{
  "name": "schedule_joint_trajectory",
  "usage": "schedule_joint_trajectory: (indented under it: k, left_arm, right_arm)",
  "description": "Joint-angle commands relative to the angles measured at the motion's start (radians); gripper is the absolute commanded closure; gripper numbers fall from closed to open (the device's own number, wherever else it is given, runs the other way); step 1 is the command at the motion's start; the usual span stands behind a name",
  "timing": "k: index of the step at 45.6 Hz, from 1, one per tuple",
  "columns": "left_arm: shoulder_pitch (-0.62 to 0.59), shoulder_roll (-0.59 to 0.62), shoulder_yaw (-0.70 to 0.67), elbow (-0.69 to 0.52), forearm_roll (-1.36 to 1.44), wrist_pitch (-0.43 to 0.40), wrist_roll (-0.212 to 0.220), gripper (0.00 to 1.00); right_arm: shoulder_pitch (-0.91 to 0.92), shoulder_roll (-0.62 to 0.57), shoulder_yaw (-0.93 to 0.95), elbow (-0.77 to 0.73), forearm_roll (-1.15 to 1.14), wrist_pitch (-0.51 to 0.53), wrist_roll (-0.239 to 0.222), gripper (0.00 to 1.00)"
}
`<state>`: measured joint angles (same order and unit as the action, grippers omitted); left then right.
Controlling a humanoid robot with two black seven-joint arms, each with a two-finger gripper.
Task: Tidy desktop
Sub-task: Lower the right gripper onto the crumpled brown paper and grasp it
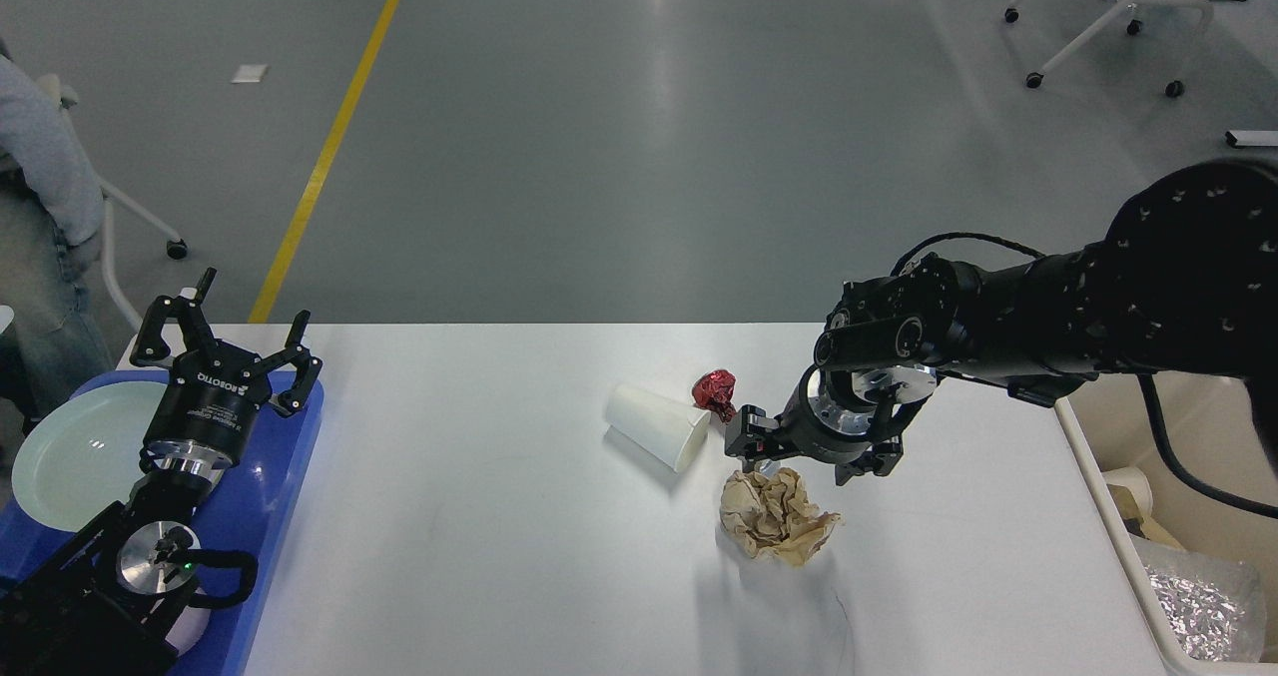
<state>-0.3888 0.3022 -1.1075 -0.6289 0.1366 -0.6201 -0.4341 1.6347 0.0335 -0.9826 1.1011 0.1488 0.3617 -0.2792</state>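
The right gripper [789, 466] points down over the middle of the white counter [499, 556], which fills the lower half of the view. It is seen nearly end-on and dark, with its fingers spread wide and touching nothing. Directly below it in the view lies a crumpled brown paper ball [777, 516], its top edge just at the gripper. To the left of the gripper a white paper cup [656, 426] lies on its side, open end turned toward the gripper. A small crumpled red wrapper [716, 390] sits just beside the cup's rim, above and left of the gripper.

The left gripper [245, 332] is raised at the far left edge of the counter, its 2 fingers spread wide and holding nothing. Under it is a blue tray [290, 456] carrying a pale green plate [75, 456] to the gripper's left.

Below the right arm, off the counter's edge, stands a cream bin [1118, 546] with crumpled silver foil [1203, 601] inside.
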Motion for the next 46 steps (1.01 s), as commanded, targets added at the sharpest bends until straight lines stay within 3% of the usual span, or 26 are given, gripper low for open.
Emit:
schedule_joint_trajectory:
  k: [1, 26, 35, 43, 44, 46]
  left_arm:
    - [0.001, 0.0, 0.0, 0.0, 0.0, 0.0, 0.0, 0.04]
    - [0.001, 0.0, 0.0, 0.0, 0.0, 0.0, 0.0, 0.04]
    - [-0.001, 0.0, 0.0, 0.0, 0.0, 0.0, 0.0, 0.04]
    - [0.001, 0.0, 0.0, 0.0, 0.0, 0.0, 0.0, 0.04]
    - [0.001, 0.0, 0.0, 0.0, 0.0, 0.0, 0.0, 0.04]
    - [0.001, 0.0, 0.0, 0.0, 0.0, 0.0, 0.0, 0.04]
  right_arm:
    - [-0.101, 0.035, 0.005, -0.084, -0.055, -0.052, 0.0, 0.0]
    - [-0.268, 0.066, 0.073, -0.211, -0.101, -0.095, -0.002, 0.0]
    - [-0.366, 0.097, 0.073, -0.264, -0.164, -0.196, 0.0, 0.0]
    - [-0.381, 0.098, 0.073, -0.262, -0.206, -0.222, -0.002, 0.0]
    - [-0.381, 0.098, 0.074, -0.262, -0.204, -0.224, -0.002, 0.02]
    - [-0.381, 0.098, 0.075, -0.256, -0.19, -0.233, -0.003, 0.19]
